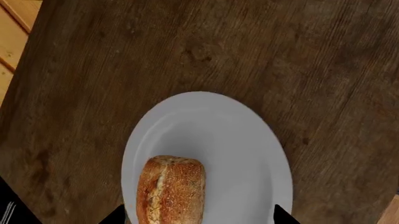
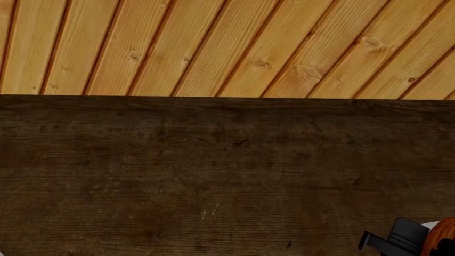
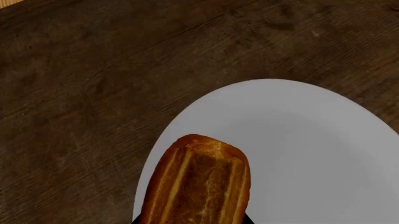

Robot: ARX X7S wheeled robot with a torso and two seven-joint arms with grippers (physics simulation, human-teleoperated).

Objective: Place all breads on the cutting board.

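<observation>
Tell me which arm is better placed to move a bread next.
Right, probably: the right claw hugs the split loaf's sides, seemingly gripping it. The left claw hangs open over the speckled loaf on a plate.

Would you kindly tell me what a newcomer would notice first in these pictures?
Each wrist view shows a bread over a pale plate on the dark wooden table: a speckled loaf and a split-top loaf. The head view is mostly bare table against pine planks.

dark wood table [image 2: 213,176] | white plates [image 1: 237,149] [image 3: 311,154] | pine plank floor [image 2: 213,42]
</observation>
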